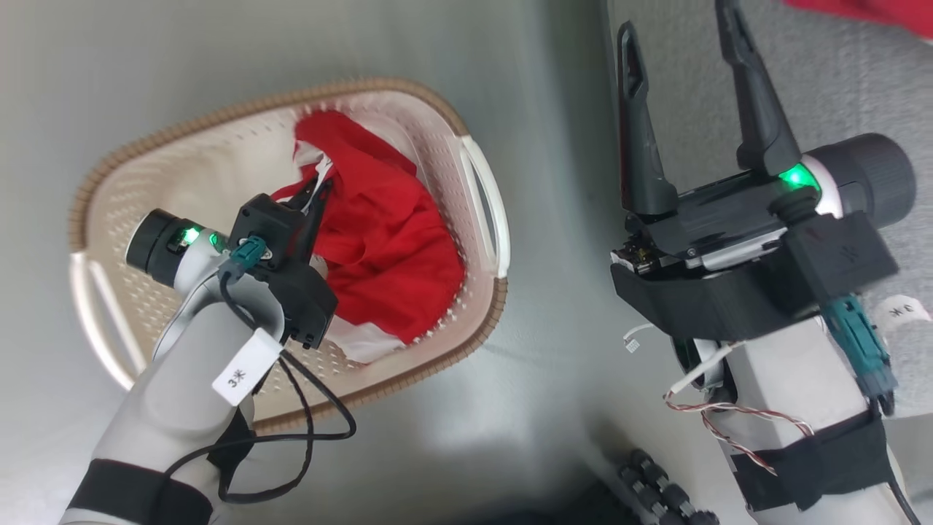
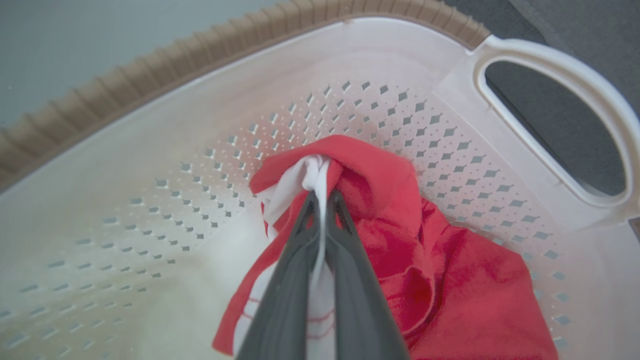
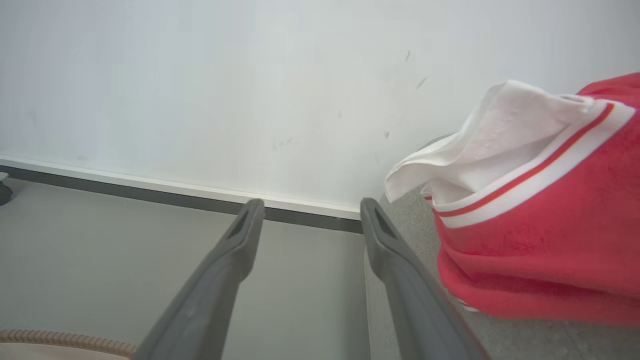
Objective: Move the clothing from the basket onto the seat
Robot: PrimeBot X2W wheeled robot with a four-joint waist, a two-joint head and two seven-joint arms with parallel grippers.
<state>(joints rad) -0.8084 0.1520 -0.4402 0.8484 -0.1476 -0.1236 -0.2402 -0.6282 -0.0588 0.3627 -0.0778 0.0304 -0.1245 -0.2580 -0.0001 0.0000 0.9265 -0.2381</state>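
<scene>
basket (image 1: 240,109): red garment (image 1: 393,240) | left end effector (image 2: 322,196) grasping it | right end effector (image 3: 310,204) released

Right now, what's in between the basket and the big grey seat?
Just a strip of bare grey floor. The head view shows it running between the basket and the grey seat, with nothing lying on it.

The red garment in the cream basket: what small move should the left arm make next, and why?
Probably lift straight up. The left gripper is shut on the white trim of the red sports garment, which lies inside the cream perforated plastic basket; it must clear the brown rim before going to the grey fabric seat.
</scene>
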